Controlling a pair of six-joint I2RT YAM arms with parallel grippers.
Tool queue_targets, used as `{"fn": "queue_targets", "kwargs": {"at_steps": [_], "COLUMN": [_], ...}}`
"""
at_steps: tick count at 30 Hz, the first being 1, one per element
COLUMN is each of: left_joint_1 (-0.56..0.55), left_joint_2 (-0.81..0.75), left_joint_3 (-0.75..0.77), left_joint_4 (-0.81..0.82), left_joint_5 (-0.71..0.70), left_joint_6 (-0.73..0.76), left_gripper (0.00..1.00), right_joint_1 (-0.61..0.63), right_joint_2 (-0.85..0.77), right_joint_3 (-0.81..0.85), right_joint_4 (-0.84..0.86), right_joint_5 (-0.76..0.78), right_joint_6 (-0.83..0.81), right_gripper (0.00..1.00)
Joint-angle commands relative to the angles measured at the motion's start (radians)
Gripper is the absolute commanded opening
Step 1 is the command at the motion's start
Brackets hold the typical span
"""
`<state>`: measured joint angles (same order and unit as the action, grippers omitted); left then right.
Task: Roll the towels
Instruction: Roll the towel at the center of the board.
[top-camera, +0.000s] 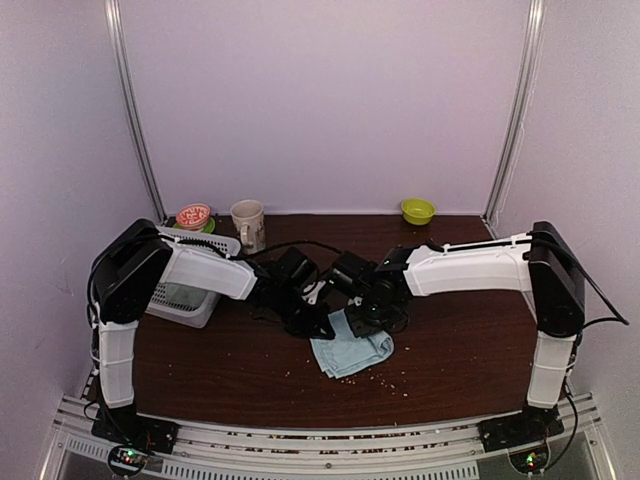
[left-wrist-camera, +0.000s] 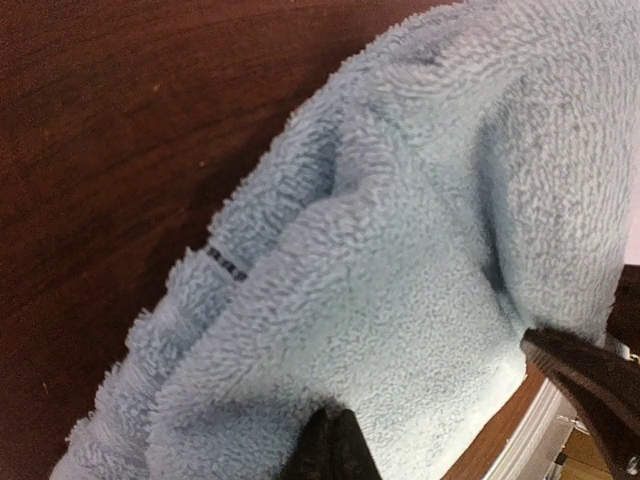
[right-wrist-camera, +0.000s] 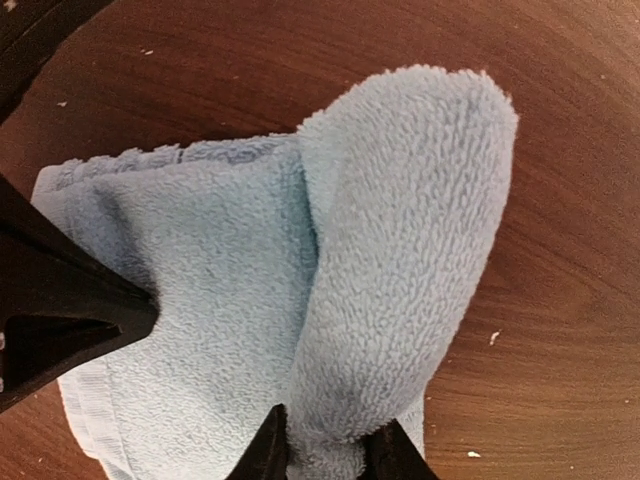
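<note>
Item: light blue towel (top-camera: 352, 355), single, crumpled, on table (top-camera: 460, 340), nearer front edge than mug (top-camera: 247, 224) and to its right.
right gripper (right-wrist-camera: 328, 455): front-right of mug, pinched tight on raised fold of towel.
left gripper (left-wrist-camera: 460, 420): front-right of mug, fingers shut, tips on towel.
mesh basket (top-camera: 185, 298): front-left of mug.

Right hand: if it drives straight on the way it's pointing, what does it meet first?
The light blue towel: the right hand grips a fold of it, with the table apparently close behind.
</note>
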<state>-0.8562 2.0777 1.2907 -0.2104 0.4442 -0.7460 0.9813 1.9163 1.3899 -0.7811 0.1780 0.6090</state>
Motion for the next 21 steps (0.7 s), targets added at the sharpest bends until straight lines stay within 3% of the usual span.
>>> {"fn": "queue_targets", "kwargs": {"at_steps": [1,13,21], "left_joint_1": [0.003,0.021,0.028], "left_joint_2": [0.039,-0.070,-0.194], "left_joint_3": [0.005,0.006,0.002], "left_joint_4": [-0.026,-0.155,-0.234], "left_joint_5": [-0.029,-0.055,-0.041], "left_joint_6": [0.001,0.075,0.114], "left_gripper": [0.00,0.01,0.29], "right_joint_1": [0.007,0.005,0.003], "right_joint_2": [-0.052,-0.083,-0.084], "right_joint_3": [-0.034,-0.133,-0.199], "right_joint_4": [0.102,0.241,0.329], "right_joint_5": [-0.100,-0.231,-0.315], "right_joint_6": [0.010,-0.047,-0.098], "right_gripper": [0.26,0.36,0.42]}}
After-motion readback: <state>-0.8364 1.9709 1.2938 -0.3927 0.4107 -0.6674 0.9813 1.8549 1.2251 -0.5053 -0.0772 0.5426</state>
